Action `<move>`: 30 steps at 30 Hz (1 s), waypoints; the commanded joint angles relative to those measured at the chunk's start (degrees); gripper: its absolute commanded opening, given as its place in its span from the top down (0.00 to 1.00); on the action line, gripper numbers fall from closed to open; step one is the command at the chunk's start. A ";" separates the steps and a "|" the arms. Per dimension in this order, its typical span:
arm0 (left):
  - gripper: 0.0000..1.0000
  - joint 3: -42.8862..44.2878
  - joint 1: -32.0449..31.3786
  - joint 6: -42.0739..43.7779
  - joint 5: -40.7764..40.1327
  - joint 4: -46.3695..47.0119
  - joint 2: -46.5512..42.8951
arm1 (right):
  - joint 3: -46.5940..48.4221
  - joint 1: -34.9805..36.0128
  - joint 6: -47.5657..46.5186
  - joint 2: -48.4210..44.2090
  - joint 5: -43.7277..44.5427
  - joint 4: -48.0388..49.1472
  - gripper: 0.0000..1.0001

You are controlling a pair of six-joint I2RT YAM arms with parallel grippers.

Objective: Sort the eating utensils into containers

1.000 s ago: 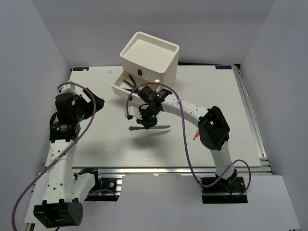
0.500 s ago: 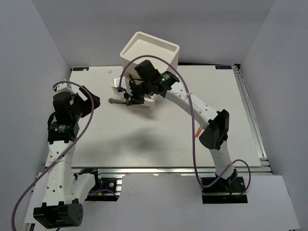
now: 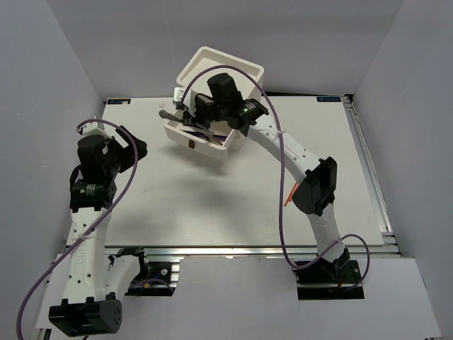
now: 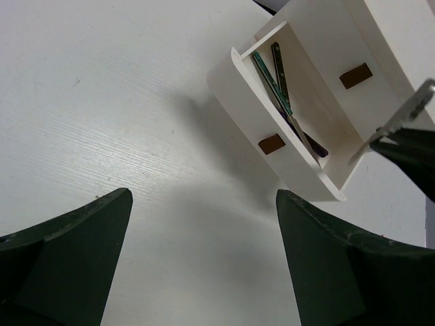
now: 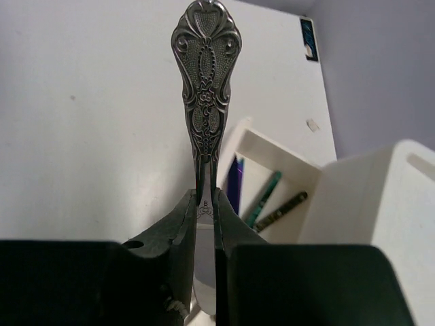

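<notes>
The left tool point(image 3: 136, 149) hangs released, fingers wide, above the tabletop point(image 3: 212, 205). Right of it, the right tool point(image 3: 190, 117) grasps an ornate silver utensil point(image 5: 205, 102) over the white open drawer point(image 3: 212, 146), where teal-handled utensils point(image 4: 272, 78) lie.

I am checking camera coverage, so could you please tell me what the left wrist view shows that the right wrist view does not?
Only the left wrist view: the left gripper, open above the table, and the brownish pull on the front of the open drawer.
Only the right wrist view: the embossed pattern on the handle of the silver utensil, and a small blue label at the table's edge.
Both: that drawer holding teal-handled utensils, the right gripper clamping the silver utensil, and the table.
</notes>
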 commanded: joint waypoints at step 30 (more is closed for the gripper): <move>0.05 -4.13 -0.06 -9.17 7.51 4.28 0.85 | -10.17 -7.57 0.10 -3.34 -23.24 3.95 1.00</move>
